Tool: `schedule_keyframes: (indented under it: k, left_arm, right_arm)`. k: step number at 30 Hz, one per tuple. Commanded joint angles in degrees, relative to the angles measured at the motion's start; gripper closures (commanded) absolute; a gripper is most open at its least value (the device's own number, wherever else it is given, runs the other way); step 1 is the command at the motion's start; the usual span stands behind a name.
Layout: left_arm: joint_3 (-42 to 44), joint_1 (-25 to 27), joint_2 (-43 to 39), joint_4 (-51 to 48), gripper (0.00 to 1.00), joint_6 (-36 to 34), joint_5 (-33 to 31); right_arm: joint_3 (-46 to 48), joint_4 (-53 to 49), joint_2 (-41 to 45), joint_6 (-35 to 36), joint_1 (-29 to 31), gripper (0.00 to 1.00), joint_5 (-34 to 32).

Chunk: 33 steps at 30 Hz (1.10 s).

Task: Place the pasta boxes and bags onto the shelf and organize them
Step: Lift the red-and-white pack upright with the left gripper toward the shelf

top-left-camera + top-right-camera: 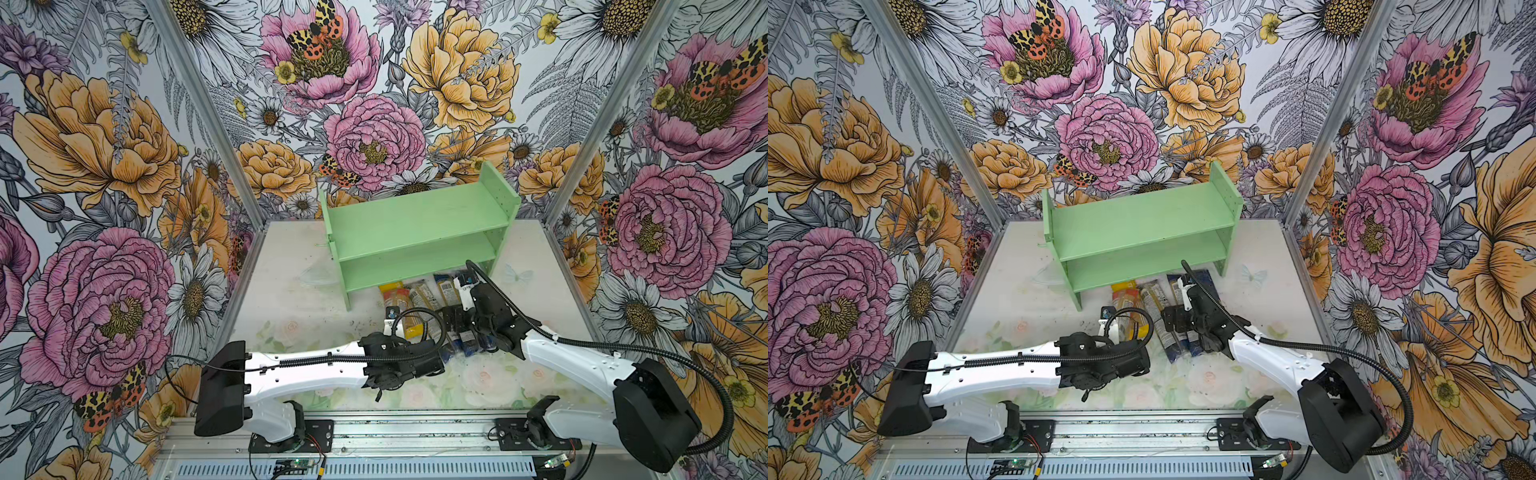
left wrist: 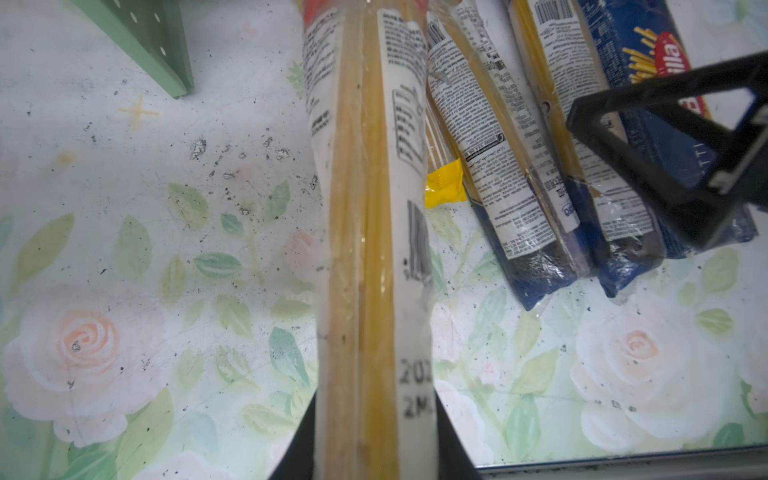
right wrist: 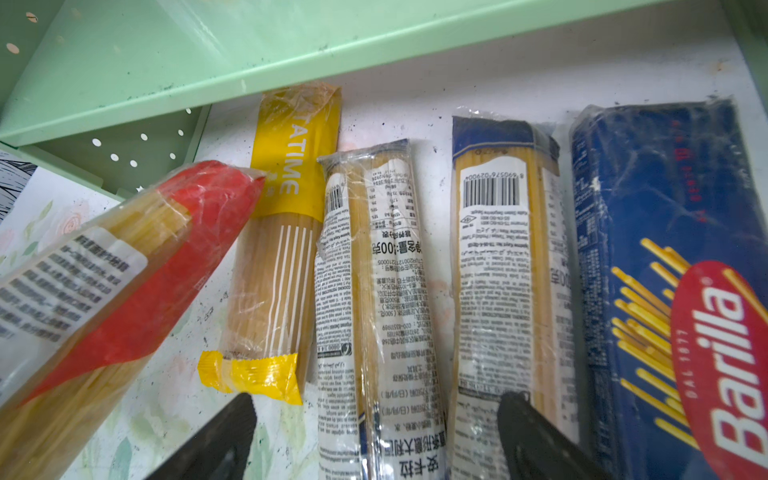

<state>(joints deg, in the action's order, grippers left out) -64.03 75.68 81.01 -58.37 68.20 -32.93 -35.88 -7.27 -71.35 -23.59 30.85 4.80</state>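
Closest to us, we are clamping our left gripper (image 2: 374,453) on the red-ended clear bag (image 2: 370,187), and the long pack is running straight out from between the jaws toward the back. The bag is riding higher than the other packs and is tilting. Its red end is hanging over the yellow bag (image 3: 274,270), whose yellow near end is peeking out beside it in the left wrist view. Just beyond and to the right, we are holding our right gripper (image 3: 378,440) wide open with nothing in it. One of its fingers (image 3: 216,440) is hanging above the table (image 2: 124,208) between the yellow bag and the first blue-ended clear bag (image 3: 374,291), the other above the second blue-ended clear bag (image 3: 507,270). We are not able to tell whether either is touching a wrapper. Under and past both grippers, four packs are lying flat on the table, side by side and lengthwise toward the back. From left to right they are the yellow bag, the two blue-ended clear bags and the dark blue Barilla box (image 3: 665,232). Their far ends are lying just in front of the shelf (image 1: 415,224), the yellow bag's tip reaching the front edge of the lower tier. The mint-green shelf is standing upright at the far side of the table, turned slightly aslant, just before the flowered wall (image 1: 374,124).
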Motion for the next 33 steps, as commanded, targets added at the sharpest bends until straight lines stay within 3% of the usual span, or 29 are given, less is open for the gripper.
schedule_keyframes:
  k: [1,22,33]
  left_arm:
    - [-3.02,2.05,-3.28,-0.08,1.0,-1.82,-2.98]
    - [-14.05,7.49,-7.12,-0.26,1.0,-9.22,-8.67]
    - [-17.62,7.69,-11.35,-0.43,1.0,-14.85,-11.81]
  right_arm:
    - [-1.44,-0.77,-0.42,1.24,-0.76,0.07,-0.48]
    - [-1.56,-2.03,-1.92,2.15,-2.64,0.07,0.83]
    - [-1.06,-2.91,-1.06,2.67,-2.81,0.07,1.06]
